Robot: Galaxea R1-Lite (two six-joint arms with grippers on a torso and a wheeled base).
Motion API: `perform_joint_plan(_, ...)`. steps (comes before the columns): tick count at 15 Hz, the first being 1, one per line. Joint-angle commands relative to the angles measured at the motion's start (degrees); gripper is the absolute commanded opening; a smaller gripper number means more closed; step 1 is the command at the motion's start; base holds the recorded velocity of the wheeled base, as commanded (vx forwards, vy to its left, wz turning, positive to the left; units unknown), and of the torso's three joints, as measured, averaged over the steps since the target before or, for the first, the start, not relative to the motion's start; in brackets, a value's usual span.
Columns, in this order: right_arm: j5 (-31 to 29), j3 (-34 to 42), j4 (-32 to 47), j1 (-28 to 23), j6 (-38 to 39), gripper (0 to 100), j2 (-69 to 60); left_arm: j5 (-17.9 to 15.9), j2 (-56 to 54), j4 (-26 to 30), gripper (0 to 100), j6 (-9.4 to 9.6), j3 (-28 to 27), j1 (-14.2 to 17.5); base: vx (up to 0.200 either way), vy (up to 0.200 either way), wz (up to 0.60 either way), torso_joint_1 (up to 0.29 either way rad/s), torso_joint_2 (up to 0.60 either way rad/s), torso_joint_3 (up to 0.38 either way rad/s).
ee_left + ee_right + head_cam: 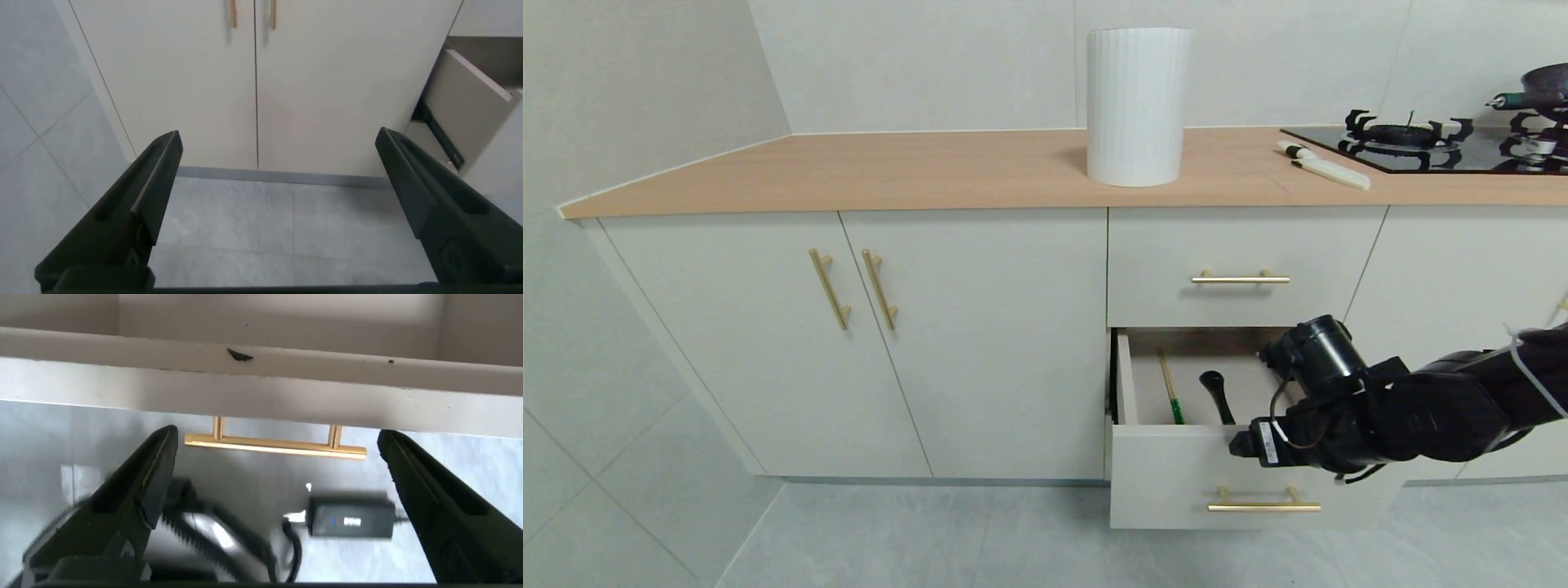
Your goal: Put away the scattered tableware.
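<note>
From the head we look down at the open drawer (1164,482); our right wrist camera sits close above it, our left sees its side.

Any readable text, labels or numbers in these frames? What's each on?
No text can be read.
White sticker on the right wrist: print too small.
Pale mark on black box below the drawer handle: blurred.
White canister, cabinet fronts: no print.

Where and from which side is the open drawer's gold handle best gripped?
Likely mid-bar on the gold handle, between its two posts, coming straight from the front and pinching top and bottom: the bar lies horizontal and stands off the drawer front.
</note>
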Motion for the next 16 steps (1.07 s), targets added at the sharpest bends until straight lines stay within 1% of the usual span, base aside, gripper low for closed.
perform_joint_plan(1,0.06,-4.64,0.05,-1.81,-0.23,100,4.43,0.07,0.02,0.02,100,-0.04,0.01,0.0,0.0,0.0,0.0,0.0,0.0,0.0)
perform_joint_plan(6,0.14,-14.92,0.05,-4.98,-0.49,100,11.81,0.07,0.02,0.02,100,-0.04,0.01,0.0,0.0,0.0,0.0,0.0,0.0,0.0)
perform_joint_plan(10,0.32,-22.57,-0.04,-6.21,-0.23,100,15.86,0.07,0.02,-0.07,100,-0.04,0.01,0.0,0.0,0.0,0.0,0.0,0.0,0.0)
perform_joint_plan(13,0.23,-25.91,-0.3,-7.17,-0.05,100,18.4,0.07,0.02,0.02,100,-0.04,0.01,0.0,0.0,0.0,0.0,0.0,0.0,0.0)
perform_joint_plan(15,-0.21,-26.97,-3.55,-7.61,-0.05,100,20.95,0.07,0.02,0.02,100,-0.04,0.01,0.0,0.0,0.0,0.0,0.0,0.0,0.0)
perform_joint_plan(16,-0.38,-26.88,-8.65,-7.7,-0.05,100,22.45,-0.02,0.02,-0.07,100,-0.04,0.01,0.0,0.0,0.0,0.0,0.0,0.0,0.0)
